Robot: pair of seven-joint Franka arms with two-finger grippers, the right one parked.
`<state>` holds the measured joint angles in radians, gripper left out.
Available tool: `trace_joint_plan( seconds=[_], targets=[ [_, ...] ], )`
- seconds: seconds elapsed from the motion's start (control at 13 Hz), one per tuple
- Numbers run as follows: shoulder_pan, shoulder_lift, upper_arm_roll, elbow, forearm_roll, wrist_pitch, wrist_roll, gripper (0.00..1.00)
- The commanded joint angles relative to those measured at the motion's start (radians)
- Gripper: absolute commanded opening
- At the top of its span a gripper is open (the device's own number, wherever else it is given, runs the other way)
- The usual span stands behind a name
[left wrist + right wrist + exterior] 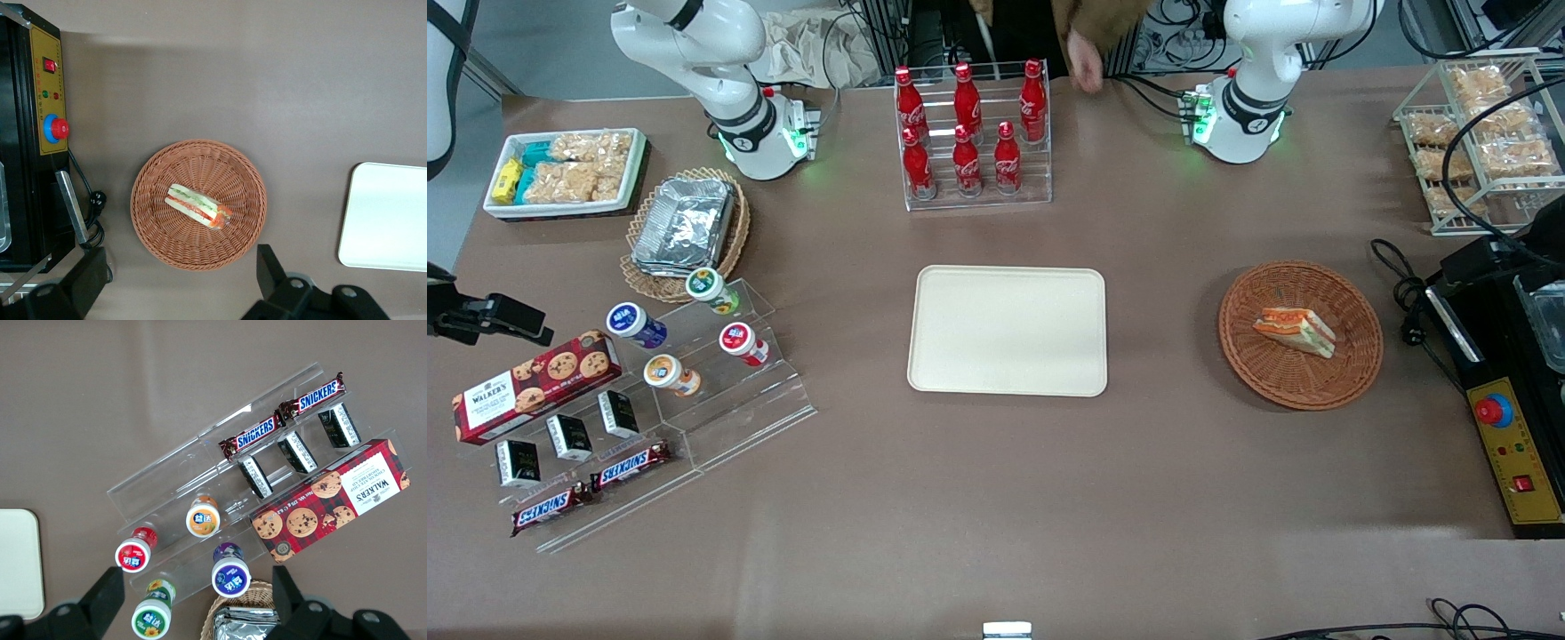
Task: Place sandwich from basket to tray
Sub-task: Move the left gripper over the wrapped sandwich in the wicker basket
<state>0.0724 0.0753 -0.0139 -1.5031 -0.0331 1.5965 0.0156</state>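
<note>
Inside the basket the sandwich lies flat, long axis slanting toward the tray, gripper jaws spread wide above.

Woven wicker basket; smooth matt plastic tray.
</note>
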Motion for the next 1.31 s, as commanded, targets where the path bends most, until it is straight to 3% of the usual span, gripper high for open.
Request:
trace_joint_plan(
  seconds=[0.0, 0.23, 0.54, 0.62, 0.85, 1.08, 1.23],
  targets=[
    [0.01, 0.032, -0.009, 0.035, -0.008, -0.007, -0.008, 1.0],
    [0.007, 0.046, -0.014, 0.081, -0.002, -0.012, -0.179, 1.0],
    [0.004, 0.041, -0.05, 0.034, -0.021, -0.009, -0.836, 1.0],
    [0.004, 0.037, -0.052, -0.006, -0.019, -0.004, -0.908, 1.0],
    [0.004, -0.044, -0.054, -0.257, -0.022, 0.177, -1.072, 1.0],
    [0.007, -0.161, -0.058, -0.64, -0.022, 0.548, -1.177, 1.0],
    [0.009, -0.154, -0.058, -0.736, -0.022, 0.667, -1.233, 1.0]
  ],
)
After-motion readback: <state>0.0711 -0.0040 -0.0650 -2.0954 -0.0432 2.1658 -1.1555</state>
